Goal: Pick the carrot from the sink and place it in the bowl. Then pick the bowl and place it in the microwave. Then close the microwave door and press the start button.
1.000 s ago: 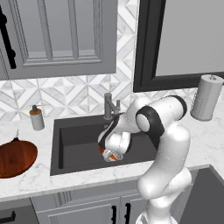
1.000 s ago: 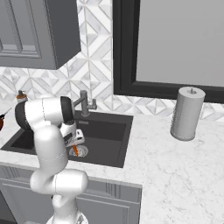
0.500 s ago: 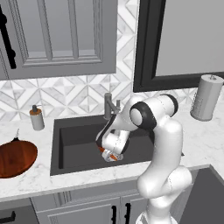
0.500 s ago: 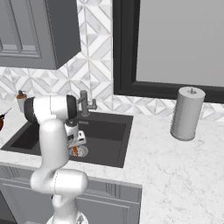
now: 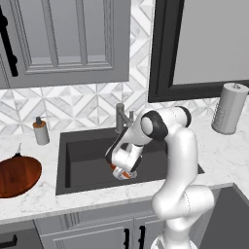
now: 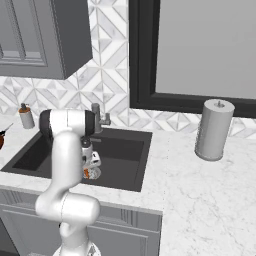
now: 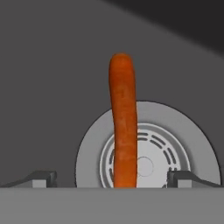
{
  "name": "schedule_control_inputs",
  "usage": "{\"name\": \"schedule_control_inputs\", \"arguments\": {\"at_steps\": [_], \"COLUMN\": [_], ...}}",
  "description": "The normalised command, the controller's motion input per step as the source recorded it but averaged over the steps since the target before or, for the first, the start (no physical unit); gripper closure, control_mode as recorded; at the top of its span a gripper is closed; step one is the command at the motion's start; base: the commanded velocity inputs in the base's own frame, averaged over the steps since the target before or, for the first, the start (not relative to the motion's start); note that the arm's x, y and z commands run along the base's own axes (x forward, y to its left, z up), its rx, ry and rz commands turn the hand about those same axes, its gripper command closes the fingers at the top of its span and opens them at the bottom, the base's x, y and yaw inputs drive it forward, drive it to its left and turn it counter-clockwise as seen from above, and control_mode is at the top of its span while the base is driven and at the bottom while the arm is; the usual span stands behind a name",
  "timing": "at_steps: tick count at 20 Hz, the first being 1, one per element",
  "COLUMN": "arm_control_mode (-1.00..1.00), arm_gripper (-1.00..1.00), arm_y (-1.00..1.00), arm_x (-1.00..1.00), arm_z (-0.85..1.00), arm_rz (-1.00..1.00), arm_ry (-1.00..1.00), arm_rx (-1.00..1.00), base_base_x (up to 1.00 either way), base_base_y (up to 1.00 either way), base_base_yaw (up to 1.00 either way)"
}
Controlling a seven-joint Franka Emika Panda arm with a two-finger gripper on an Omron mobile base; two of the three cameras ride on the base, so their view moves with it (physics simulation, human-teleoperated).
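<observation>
— What lay around you, biggest first?

— The counter (image 5: 219,155), pale marble, ran across both base views. Set into it was the sink (image 5: 82,155), a dark basin, with the faucet (image 5: 120,116) at its 12 o'clock edge. My arm (image 5: 177,160) bent over the basin from the near side. In the right base view the same sink (image 6: 125,150) sat left of centre, and a paper towel roll (image 6: 214,129) stood on the counter well off at its 3 o'clock.

— And the bowl?

— The bowl (image 5: 17,176) rested on the counter at the sink's 9 o'clock, apart from the basin, cut by the left edge of the left base view. A soap bottle (image 5: 41,131) stood behind it, toward 11 o'clock of the sink, against the tiles.

— Where was the carrot?

— In the sink. In the hand view the carrot (image 7: 123,122) lay on the basin floor, its near part across the round silver drain (image 7: 175,144) and its far end pointing to 12 o'clock, past the drain's rim. From the left base view only a bit of orange, the carrot (image 5: 121,173), showed just under my hand.

— And your fingers?

— My gripper (image 7: 113,178) was down inside the basin with the fingers (image 7: 41,178) spread wide, one tip at 9 o'clock of the carrot and the other at 3 o'clock. Both tips stood clear of it; nothing was held. In the left base view the gripper (image 5: 121,170) hung low over the sink floor; whether it touched the floor I could not tell.
</observation>
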Motion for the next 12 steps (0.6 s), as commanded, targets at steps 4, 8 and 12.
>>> {"name": "schedule_control_inputs", "arguments": {"at_steps": [4,8,12], "arm_control_mode": [-1.0,-1.0,-1.0], "arm_gripper": [-1.0,-1.0,-1.0], "arm_y": [0.0,0.0,0.0], "arm_x": [0.23,0.22,0.29], "arm_z": [-0.26,-0.26,-0.18], "arm_rz": [0.0,0.0,0.0], "arm_ry": [0.0,0.0,0.0], "arm_rx": [0.0,0.0,0.0], "base_base_x": [0.0,0.0,0.0], "base_base_y": [0.0,0.0,0.0], "base_base_yaw": [0.0,0.0,0.0]}}
